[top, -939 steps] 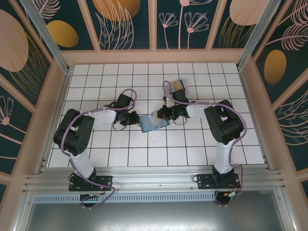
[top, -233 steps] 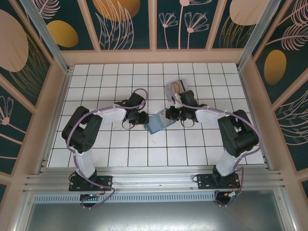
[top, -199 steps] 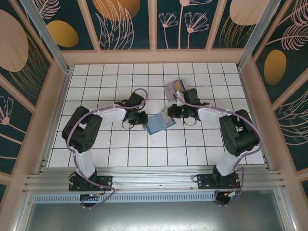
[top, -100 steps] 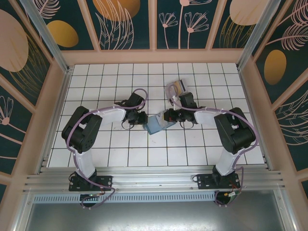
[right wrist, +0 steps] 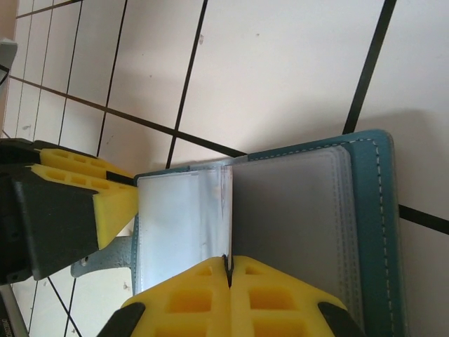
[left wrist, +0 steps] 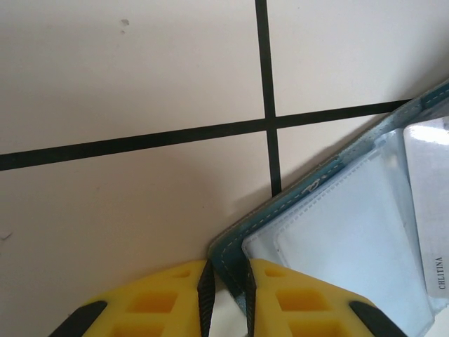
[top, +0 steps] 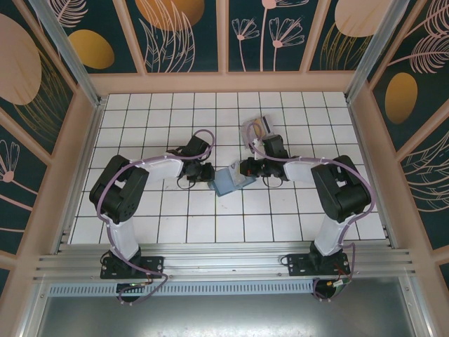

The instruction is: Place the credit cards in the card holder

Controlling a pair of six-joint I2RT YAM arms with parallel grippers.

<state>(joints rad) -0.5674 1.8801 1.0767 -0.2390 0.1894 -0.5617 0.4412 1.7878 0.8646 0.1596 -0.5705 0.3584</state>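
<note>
Teal-blue card holder (top: 229, 182) is lying open between the arms, the left gripper (left wrist: 226, 281) open around its edge. The right gripper (right wrist: 228, 270) is pinching a thin pale sheet (right wrist: 226, 210) standing at the fold, while the credit cards (top: 254, 128) are lying near, behind it.

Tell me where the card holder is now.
In the top view the card holder lies open centrally, its left corner between the left claw's open fingers, the right claw on its right side.
</note>
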